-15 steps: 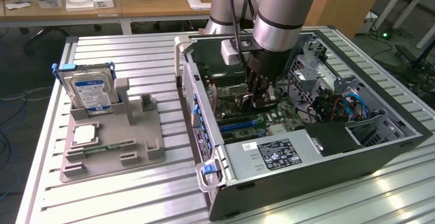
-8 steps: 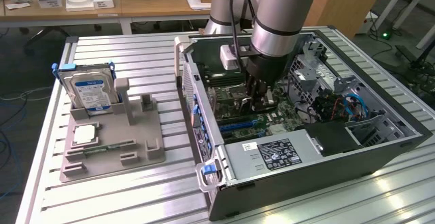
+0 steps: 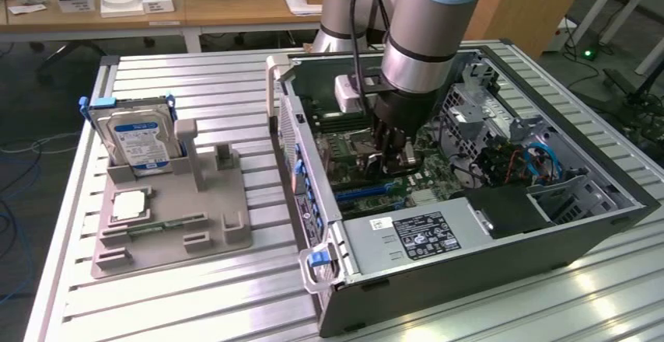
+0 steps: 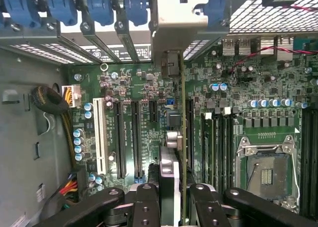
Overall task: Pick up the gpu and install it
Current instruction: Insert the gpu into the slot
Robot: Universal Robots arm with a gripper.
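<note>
Ribbed aluminium table [image 3: 207, 85] carrying an open dark steel computer case [image 3: 498, 272], laid on its side so the green motherboard [image 4: 238, 88] faces up for access. At the exterior view's left, a grey moulded holder [image 3: 197, 202] props a silver hard drive [image 3: 140, 144] upright. The arm [image 3: 425, 39] reaches down into the case. Its black fingers [image 4: 208, 207] grip the gpu [image 4: 183, 113], a thin green card seen edge-on, held parallel to the long black slots [image 4: 120, 137], presumably for a straight push. Its bright metal bracket [image 4: 176, 23] lies toward the slotted rear wall. Whether the card is seated cannot be told.
</note>
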